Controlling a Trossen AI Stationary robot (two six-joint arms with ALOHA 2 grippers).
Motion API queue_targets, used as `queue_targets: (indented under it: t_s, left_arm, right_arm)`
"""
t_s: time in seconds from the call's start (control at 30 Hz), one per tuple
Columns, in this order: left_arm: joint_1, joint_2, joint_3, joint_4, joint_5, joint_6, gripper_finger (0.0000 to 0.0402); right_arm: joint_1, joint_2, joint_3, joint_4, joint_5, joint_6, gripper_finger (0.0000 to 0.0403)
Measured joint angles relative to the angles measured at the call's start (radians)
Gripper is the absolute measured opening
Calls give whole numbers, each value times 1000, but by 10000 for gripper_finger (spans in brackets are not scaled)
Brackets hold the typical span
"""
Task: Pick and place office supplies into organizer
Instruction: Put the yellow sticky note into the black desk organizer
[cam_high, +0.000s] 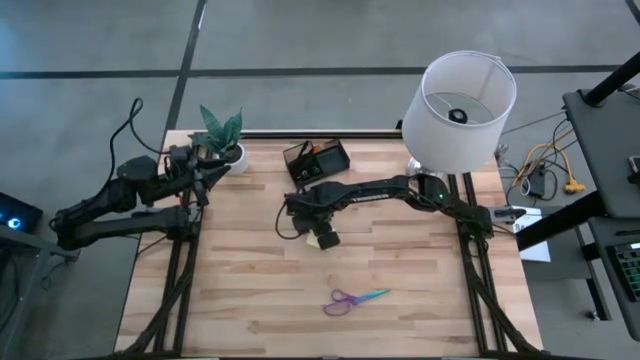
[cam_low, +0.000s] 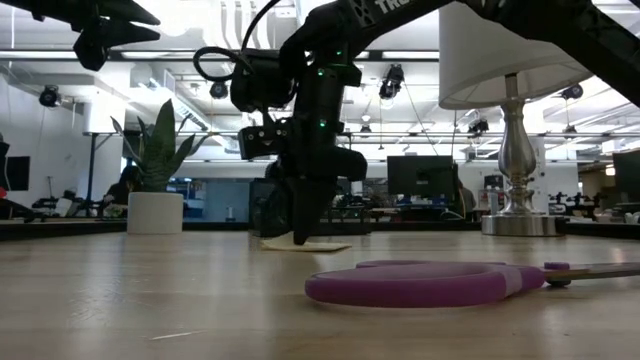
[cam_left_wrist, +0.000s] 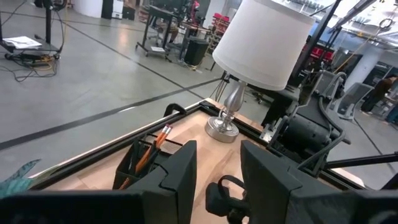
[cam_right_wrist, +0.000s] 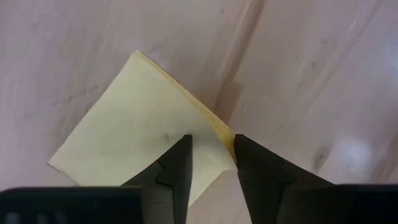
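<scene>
Wood table (cam_high: 250, 290): square yellow sticky-note pad (cam_right_wrist: 140, 127), corner between right pincer (cam_right_wrist: 211, 165) fingers, grip unclear.

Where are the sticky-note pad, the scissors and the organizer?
sticky-note pad (cam_right_wrist: 137, 121): right wrist view, middle of its top sheet.
scissors (cam_high: 343, 301): high view, purple handle.
organizer (cam_high: 318, 160): high view, black compartments.

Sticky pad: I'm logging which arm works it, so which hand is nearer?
Right. The right hand is down on the sticky pad at mid-table, fingers over one corner. The left hand waits at the table's left edge near the plant.
</scene>
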Motion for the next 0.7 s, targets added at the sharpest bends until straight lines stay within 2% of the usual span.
queue_targets:
  t_s: [0.23, 0.37, 0.57, 0.7]
  left_arm:
    - [0, 2, 0, 0, -2, 5, 106]
    - [0, 5, 0, 0, -5, 5, 106]
    - [0, 6, 0, 0, -7, 9, 106]
    - [0, 6, 0, 0, -7, 40, 106]
  right_arm:
    - [-7, -1, -1, -22, -4, 104, 50]
    - [-14, 0, 4, -35, -23, 222, 15]
    - [-27, -11, 14, -51, -49, 528, 8]
    - [-23, -45, 32, -24, 8, 718, 8]
